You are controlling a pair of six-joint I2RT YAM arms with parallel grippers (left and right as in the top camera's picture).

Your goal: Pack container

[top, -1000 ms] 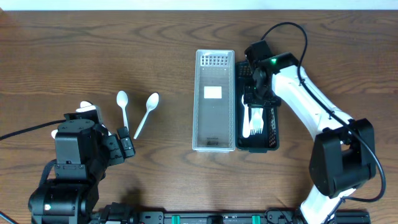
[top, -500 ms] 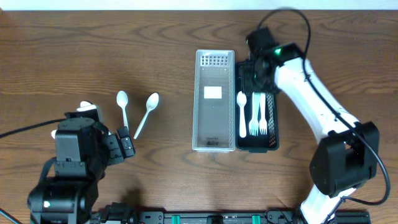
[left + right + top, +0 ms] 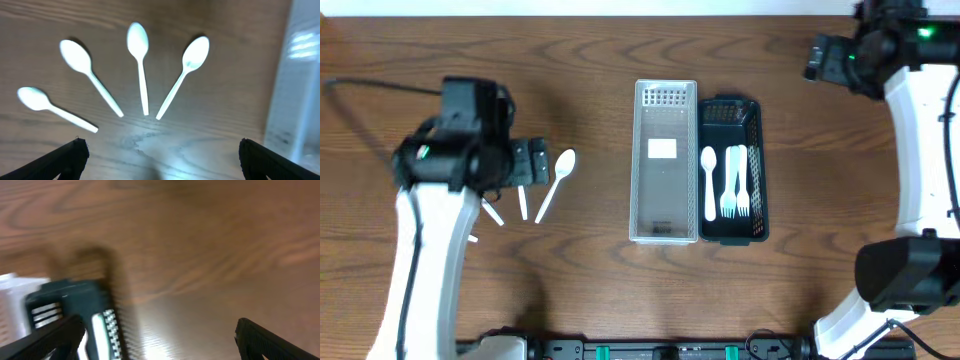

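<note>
The right arm has swung clear of the black basket (image 3: pixel 754 110) and up to the far corner of the worktop (image 3: pixel 600 60), while the left arm has come up from the near edge and now hangs over the loose spoons. That points to a handover: the right side's drop looks finished and the left side's pick is the step in hand.

The right fingers (image 3: pixel 265 340) are spread wide with nothing between them, only bare wood and a corner of the basket below. The left fingers (image 3: pixel 65 160) are spread wide too, empty, poised above the fan of cutlery.

In the basket lie a white spoon (image 3: pixel 708 185) and two forks, the first fork (image 3: pixel 728 185) and the second fork (image 3: pixel 742 185), side by side, the forks' handles towards the far end. Touching the basket's left side sits the clear tray (image 3: pixel 665 100); it looks empty apart from a white label, though whether it is a lid or a second bin is hard to tell from above.

Four spoons wait on the wood, well apart from the basket: the leftmost spoon (image 3: pixel 36 100), the second spoon (image 3: pixel 80 57), the upright spoon (image 3: pixel 137 42) and the rightmost spoon (image 3: pixel 196 52). The next move likely calls for the left fingers to drop straight down, straddle one thin handle and close on it low against the wood, taking care not to nudge its neighbours
</note>
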